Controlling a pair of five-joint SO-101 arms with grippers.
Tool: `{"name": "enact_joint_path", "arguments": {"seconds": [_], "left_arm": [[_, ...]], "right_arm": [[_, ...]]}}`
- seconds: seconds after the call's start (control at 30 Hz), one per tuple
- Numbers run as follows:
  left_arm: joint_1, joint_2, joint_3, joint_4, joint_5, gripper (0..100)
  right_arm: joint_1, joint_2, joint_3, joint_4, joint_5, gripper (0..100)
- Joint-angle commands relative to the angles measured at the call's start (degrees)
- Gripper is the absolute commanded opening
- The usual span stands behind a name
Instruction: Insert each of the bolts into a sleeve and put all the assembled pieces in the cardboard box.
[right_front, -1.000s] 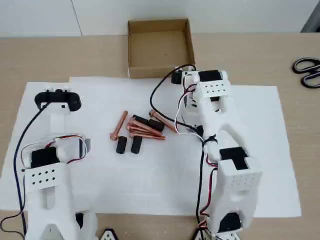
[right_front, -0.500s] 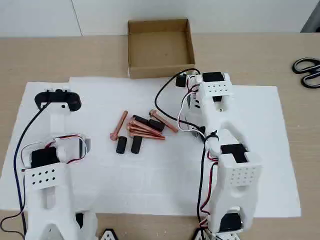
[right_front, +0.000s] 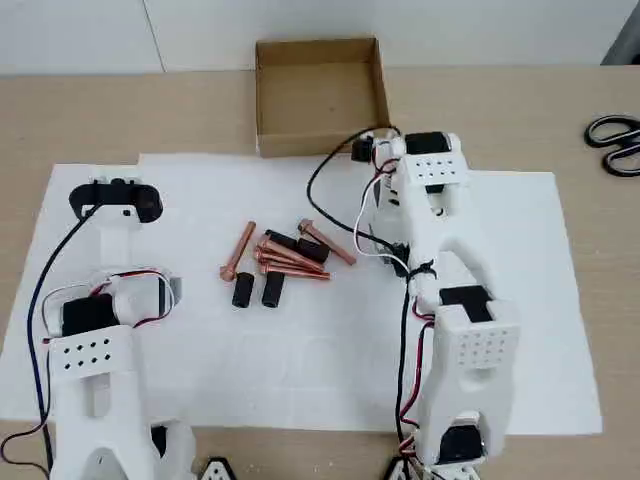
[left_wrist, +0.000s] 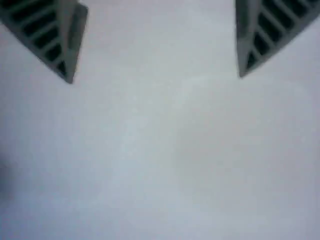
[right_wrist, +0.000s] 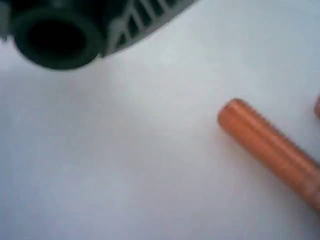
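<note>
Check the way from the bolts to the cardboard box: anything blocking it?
The right arm's black cable loops across the gap between the bolts and the cardboard box's front wall. Nothing else visible stands there.

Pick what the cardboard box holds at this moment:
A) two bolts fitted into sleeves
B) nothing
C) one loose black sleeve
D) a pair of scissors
B: in the high view the floor of the cardboard box is bare, while the bolts and sleeves lie loose on the white paper.
</note>
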Motion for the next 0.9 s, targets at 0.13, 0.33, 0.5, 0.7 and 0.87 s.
{"name": "enact_joint_path", "arguments": {"seconds": [0.13,0.33,0.5,0.7,0.87], "left_arm": [[-0.2,-0.1,-0.3,-0.2,-0.4,20],[-0.2,0.0,-0.3,-0.2,-0.4,20],[0.0,0.0,-0.3,-0.2,-0.4,20],[0.1,-0.1,-0.3,-0.2,-0.4,20],[0.1,-0.1,-0.3,-0.2,-0.4,20]], "right_arm": [[-3.1,-2.5,-3.5,-2.9,-6.0,0.8],[-5.1,1.5,-3.5,-3.9,-7.2,7.3],[-4.9,2.6,-3.5,-3.5,-7.0,11.2],[-4.9,2.7,-3.5,-3.6,-6.9,11.6],[-5.1,2.7,-3.5,-2.4,-6.9,16.5]]}}
